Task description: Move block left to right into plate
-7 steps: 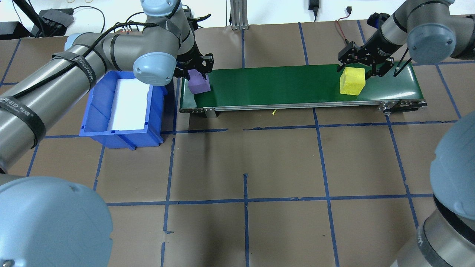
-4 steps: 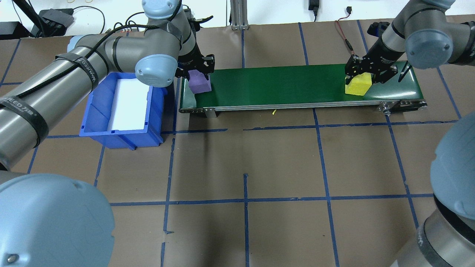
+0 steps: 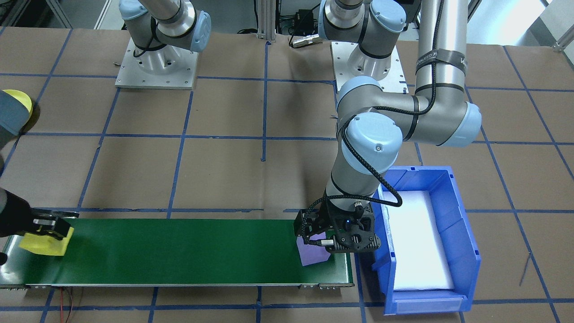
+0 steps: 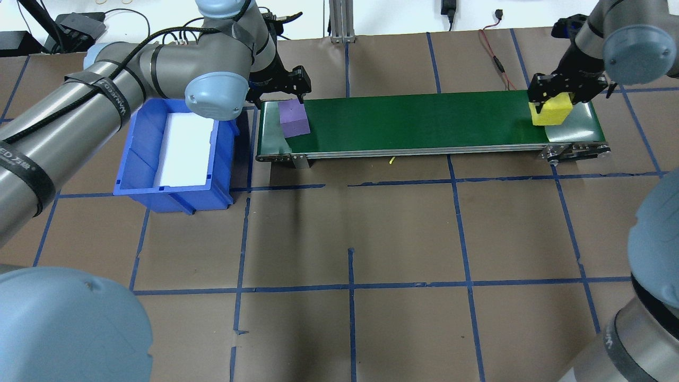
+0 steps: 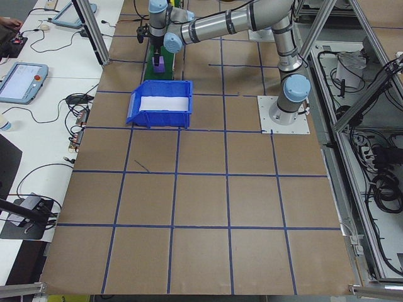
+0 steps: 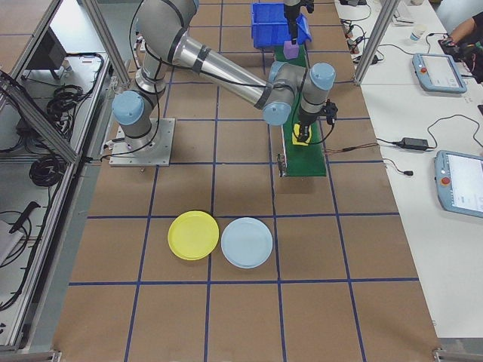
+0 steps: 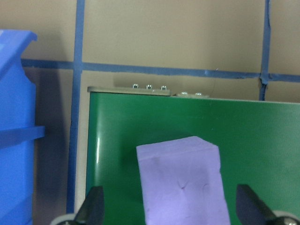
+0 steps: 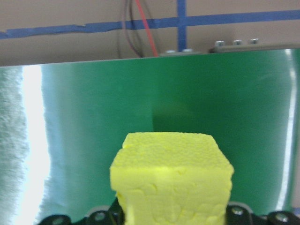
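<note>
Front-facing: left claw [image 3: 334, 237] hangs open over the purple block [image 3: 312, 254] at the green belt's [image 3: 179, 251] bin-side end. Overhead: right claw [image 4: 561, 94] clamps the yellow block [image 4: 550, 112] at the opposite end. Right side: lime plate [image 6: 193, 235] sits beside the pale blue plate.

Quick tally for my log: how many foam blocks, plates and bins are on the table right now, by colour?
Purple foam block: 1
Yellow foam block: 1
Yellow plate: 1
Pale blue plate: 1
Blue bin: 1
Total: 5
</note>
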`<state>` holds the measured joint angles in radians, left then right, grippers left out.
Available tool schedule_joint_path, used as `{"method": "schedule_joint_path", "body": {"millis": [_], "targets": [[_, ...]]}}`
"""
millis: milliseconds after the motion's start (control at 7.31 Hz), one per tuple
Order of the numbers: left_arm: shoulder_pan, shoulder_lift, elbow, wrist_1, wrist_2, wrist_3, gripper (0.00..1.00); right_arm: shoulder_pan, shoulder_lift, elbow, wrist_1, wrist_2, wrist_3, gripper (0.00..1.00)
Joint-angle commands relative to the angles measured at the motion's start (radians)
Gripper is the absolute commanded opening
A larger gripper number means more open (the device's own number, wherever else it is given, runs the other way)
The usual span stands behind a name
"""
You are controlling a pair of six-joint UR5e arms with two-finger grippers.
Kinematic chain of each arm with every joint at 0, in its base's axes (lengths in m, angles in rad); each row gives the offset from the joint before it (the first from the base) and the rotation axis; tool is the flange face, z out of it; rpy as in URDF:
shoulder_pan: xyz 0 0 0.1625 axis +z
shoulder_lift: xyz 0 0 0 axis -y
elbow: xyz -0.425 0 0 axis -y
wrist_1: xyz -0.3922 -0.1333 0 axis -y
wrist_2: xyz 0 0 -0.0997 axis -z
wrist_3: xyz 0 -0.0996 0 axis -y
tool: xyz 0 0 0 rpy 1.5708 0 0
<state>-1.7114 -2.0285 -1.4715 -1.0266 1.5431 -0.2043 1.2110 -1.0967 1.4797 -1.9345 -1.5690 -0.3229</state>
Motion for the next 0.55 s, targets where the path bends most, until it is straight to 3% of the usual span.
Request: {"method": "schedule_joint_path", "body": {"millis": [0,274,410], "targets": [[0.007,0.12,-0.016,-0.129,0.011,0.041,1.0,-0.219,-0.008,0.004,0.0,-0.026,-0.306,0.31],[0.08,0.251,-0.024,-0.313,0.038,0.088,1.0,-0.449,-0.012,0.063,0.022,-0.081,-0.533,0.27],[0.137,0.339,-0.035,-0.458,0.035,0.139,1.0,-0.559,-0.032,0.147,-0.062,-0.08,-0.665,0.26]]}}
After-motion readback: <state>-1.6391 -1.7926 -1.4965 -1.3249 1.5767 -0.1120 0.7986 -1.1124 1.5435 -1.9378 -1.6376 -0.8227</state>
